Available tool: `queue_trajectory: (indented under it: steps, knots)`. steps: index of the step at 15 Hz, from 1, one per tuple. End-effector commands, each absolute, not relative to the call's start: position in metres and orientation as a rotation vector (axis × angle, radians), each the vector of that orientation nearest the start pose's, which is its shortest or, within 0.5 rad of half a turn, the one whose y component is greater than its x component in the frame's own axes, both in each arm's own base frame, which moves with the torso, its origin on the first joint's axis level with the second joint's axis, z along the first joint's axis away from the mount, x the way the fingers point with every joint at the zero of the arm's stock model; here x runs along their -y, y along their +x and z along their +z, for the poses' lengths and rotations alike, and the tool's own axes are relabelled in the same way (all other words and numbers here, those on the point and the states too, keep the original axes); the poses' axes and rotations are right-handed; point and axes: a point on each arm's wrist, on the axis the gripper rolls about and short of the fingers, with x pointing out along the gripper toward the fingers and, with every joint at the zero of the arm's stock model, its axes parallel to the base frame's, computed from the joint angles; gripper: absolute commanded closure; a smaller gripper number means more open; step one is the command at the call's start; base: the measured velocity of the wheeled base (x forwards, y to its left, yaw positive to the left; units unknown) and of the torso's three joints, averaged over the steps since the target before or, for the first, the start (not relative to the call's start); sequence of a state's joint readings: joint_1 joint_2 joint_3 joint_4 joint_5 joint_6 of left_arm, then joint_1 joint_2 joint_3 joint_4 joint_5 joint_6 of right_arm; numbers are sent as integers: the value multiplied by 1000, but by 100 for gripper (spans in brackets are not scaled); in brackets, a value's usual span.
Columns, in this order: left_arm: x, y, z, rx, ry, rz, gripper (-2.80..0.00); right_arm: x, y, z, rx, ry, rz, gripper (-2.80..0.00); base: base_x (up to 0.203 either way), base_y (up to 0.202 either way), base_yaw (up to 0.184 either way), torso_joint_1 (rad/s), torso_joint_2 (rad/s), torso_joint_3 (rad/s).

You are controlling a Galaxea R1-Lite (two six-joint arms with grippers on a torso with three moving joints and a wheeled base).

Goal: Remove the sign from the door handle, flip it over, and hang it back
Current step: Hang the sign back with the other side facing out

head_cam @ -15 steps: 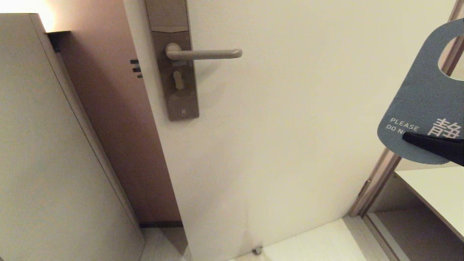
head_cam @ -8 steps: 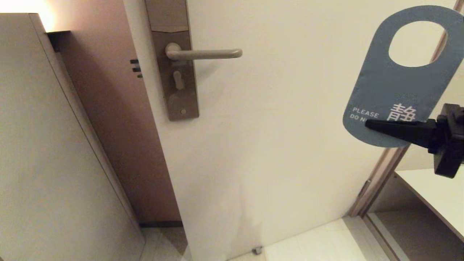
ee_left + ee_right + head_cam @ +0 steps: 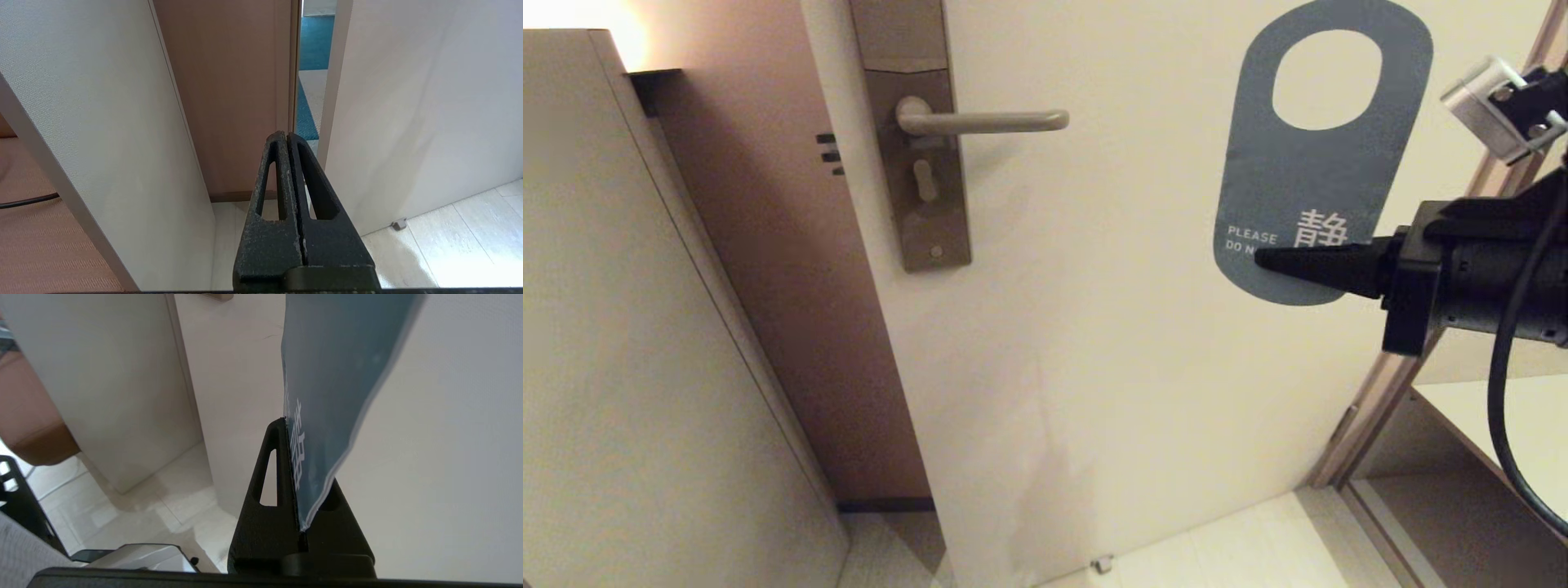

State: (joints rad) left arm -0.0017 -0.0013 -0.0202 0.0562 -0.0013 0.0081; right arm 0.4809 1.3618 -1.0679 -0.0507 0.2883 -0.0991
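The sign (image 3: 1307,180) is held upright in front of the white door, blue-grey side towards me, its oval hole at the top. My right gripper (image 3: 1262,260) reaches in from the right and is shut on the sign's lower rounded end. In the right wrist view the sign (image 3: 339,375) rises edge-on from between the black fingers (image 3: 269,469). The door handle (image 3: 988,122) is a bare horizontal lever on its tall plate, well left of the sign. My left gripper (image 3: 286,136) is shut on nothing, low down, pointing at the gap beside the door's edge.
The white door (image 3: 1143,343) stands ajar, with a brown wall (image 3: 768,269) behind its edge. A light panel (image 3: 621,367) fills the left. A door frame (image 3: 1388,384) and a pale shelf (image 3: 1527,433) lie at the right. A small door stop (image 3: 1102,563) sits on the floor.
My right gripper has carried the sign leftwards and up from the picture's right edge towards the door handle. The sign has come more upright. The left arm has not moved.
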Motion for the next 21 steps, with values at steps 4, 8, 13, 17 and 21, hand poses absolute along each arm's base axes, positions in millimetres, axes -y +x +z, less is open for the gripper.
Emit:
queue_trajectory:
  steps: [4, 8, 13, 17, 21]
  knots:
    - [0, -24, 75, -37, 8, -3, 0, -148, 200, 294, -234, -159, 787, 0, 0, 0, 0, 0, 0, 0]
    - [0, -24, 75, -36, 8, -3, 0, -171, 210, 297, -227, -184, 714, 0, 0, 0, 0, 0, 0, 0]
    - [0, -25, 76, -35, 8, -3, 0, -205, 220, 296, -218, -217, 638, 0, 0, 0, 0, 0, 0, 0]
    - [0, -24, 75, -37, 8, -3, 0, -225, 233, 296, -209, -231, 556, 0, 0, 0, 0, 0, 0, 0]
    - [0, -24, 75, -36, 8, -3, 0, -235, 243, 291, -216, -244, 486, 0, 0, 0, 0, 0, 0, 0]
